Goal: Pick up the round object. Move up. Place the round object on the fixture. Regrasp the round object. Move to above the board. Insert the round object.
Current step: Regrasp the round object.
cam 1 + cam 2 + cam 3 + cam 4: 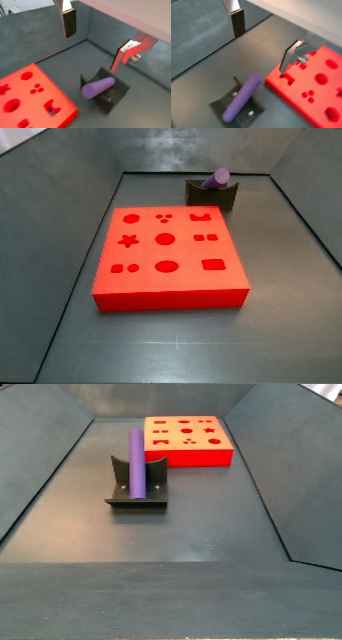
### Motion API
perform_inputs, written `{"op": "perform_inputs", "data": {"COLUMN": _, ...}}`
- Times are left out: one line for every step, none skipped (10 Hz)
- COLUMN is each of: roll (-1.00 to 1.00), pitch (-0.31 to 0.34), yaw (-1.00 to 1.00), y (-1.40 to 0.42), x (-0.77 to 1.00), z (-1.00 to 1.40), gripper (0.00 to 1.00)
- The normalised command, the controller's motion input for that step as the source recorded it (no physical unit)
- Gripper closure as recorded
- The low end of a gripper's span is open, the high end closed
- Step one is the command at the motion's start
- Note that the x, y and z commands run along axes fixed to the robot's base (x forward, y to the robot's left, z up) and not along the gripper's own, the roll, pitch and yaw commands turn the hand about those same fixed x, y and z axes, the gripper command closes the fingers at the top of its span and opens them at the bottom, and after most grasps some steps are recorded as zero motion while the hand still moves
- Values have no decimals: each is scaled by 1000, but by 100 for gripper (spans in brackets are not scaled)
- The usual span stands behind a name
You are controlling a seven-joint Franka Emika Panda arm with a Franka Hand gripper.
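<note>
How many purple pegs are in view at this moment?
1: the round object leans upright on the fixture, beside the board. The gripper is open above it, holding nothing. None appears hidden.

Purple peg [135, 462], red board [167, 258], silver-fingered hand [100, 37]

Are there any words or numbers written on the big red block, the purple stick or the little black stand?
No readable text in any view.
The large flat red board has only cut-out shapes, no letters or numbers.
The long smooth purple cylinder is plain.
The dark fixture it rests on is unmarked.
The gripper, open above them in both wrist views, carries no label.
</note>
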Motion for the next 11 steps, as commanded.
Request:
{"op": "perform_inputs", "data": {"roll": 1000, "pitch": 18, "yaw": 26, "y": -19, "x": 14, "z": 3, "gripper": 0}}
{"op": "perform_inputs", "data": {"roll": 1000, "pitch": 29, "yaw": 29, "y": -20, "x": 29, "z": 0, "gripper": 0}}
{"op": "perform_inputs", "data": {"roll": 1000, "pitch": 35, "yaw": 32, "y": -23, "x": 38, "z": -5, "gripper": 0}}
{"op": "perform_inputs", "data": {"roll": 1000, "pitch": 56, "yaw": 38, "y": -28, "x": 53, "z": 0, "gripper": 0}}
{"op": "perform_inputs", "data": {"roll": 1000, "pitch": 72, "yaw": 44, "y": -30, "x": 68, "z": -4, "gripper": 0}}
{"op": "perform_inputs", "data": {"roll": 1000, "pitch": 91, "yaw": 52, "y": -36, "x": 82, "z": -6, "gripper": 0}}
{"op": "perform_inputs", "data": {"roll": 1000, "pitch": 115, "yaw": 63, "y": -39, "x": 90, "z": -4, "gripper": 0}}
{"op": "perform_inputs", "data": {"roll": 1000, "pitch": 139, "yaw": 79, "y": -41, "x": 95, "z": -2, "gripper": 0}}
{"op": "perform_inputs", "data": {"roll": 1000, "pitch": 171, "yaw": 112, "y": -46, "x": 96, "z": -8, "gripper": 0}}
{"op": "perform_inputs", "data": {"roll": 998, "pitch": 201, "yaw": 152, "y": -46, "x": 97, "z": -7, "gripper": 0}}
{"op": "perform_inputs", "data": {"roll": 738, "pitch": 185, "yaw": 178, "y": -47, "x": 103, "z": -10, "gripper": 0}}
